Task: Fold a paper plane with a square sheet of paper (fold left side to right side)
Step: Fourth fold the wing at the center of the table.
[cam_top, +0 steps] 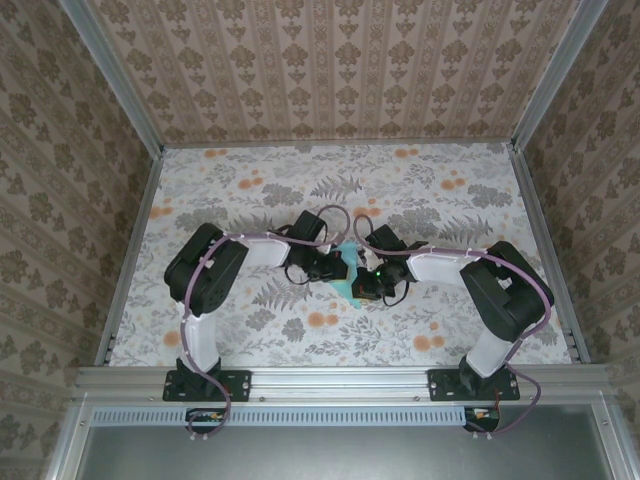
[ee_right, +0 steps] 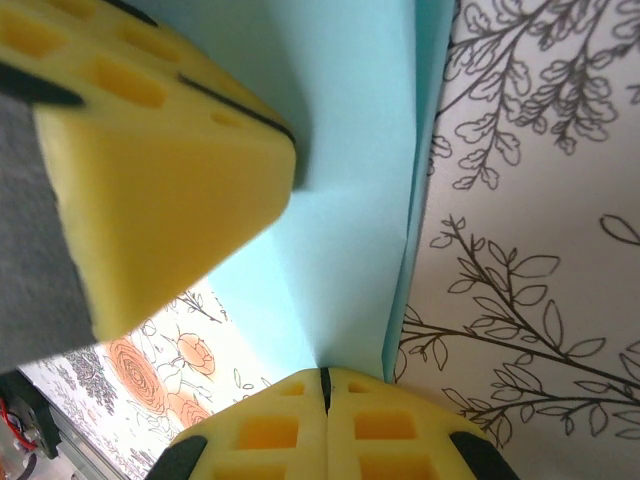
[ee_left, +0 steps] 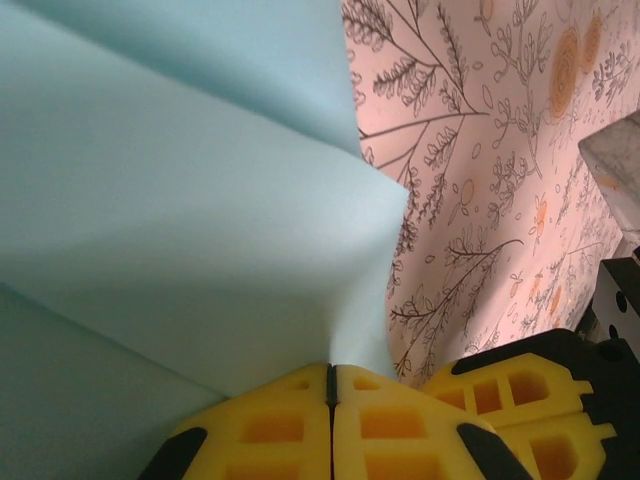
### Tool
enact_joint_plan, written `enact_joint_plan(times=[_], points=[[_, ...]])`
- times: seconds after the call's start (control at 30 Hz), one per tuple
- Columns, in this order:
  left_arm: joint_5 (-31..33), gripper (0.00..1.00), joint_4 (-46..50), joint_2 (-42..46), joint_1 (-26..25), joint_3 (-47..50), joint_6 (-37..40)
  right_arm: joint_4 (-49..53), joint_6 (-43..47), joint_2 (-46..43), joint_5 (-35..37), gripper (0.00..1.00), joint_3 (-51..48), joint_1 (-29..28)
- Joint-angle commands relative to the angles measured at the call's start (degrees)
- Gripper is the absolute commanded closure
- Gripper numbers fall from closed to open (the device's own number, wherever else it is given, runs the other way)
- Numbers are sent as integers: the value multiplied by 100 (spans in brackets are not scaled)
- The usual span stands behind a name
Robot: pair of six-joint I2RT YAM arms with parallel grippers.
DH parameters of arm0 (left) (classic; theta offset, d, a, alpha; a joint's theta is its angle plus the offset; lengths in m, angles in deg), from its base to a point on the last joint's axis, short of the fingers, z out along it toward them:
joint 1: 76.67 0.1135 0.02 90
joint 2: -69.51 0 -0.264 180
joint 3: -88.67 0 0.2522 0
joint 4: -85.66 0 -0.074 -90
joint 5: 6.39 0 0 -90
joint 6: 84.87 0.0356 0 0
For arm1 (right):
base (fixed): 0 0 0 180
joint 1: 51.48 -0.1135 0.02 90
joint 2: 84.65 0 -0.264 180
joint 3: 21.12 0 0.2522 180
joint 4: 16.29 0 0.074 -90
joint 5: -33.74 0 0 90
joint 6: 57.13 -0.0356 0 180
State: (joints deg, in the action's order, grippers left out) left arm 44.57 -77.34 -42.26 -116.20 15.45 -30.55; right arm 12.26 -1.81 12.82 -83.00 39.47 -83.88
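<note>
1. The floral-print table (cam_top: 250, 185) spreads out beneath both arms, boxed in by patterned walls.
2. The black-and-white left arm (cam_top: 205, 275) sticks its elbow outward and reaches in toward the table's middle. The right arm (cam_top: 505, 290) mirrors it, and the two wrists nearly meet.
3. Between the wrists sits the thin, light turquoise-blue sheet of paper (cam_top: 347, 270), buckled into creased layers.
4. The left gripper (ee_left: 330, 375) has its yellow fingers pressed tight together, pinching the sheet where it runs into the seam.
5. The right gripper (ee_right: 323, 378) is closed as well, clamping a folded edge just beside the left one.
</note>
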Motion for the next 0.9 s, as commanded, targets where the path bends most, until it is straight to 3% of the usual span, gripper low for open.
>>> enact_joint_plan(times=[0.0,0.87], points=[[521,94,146,-228,207,-113,266,966,92,364,791,100,-305,6],[561,94,493,-800,1099,-874,852,1020,101,295,749,100,-409,6]])
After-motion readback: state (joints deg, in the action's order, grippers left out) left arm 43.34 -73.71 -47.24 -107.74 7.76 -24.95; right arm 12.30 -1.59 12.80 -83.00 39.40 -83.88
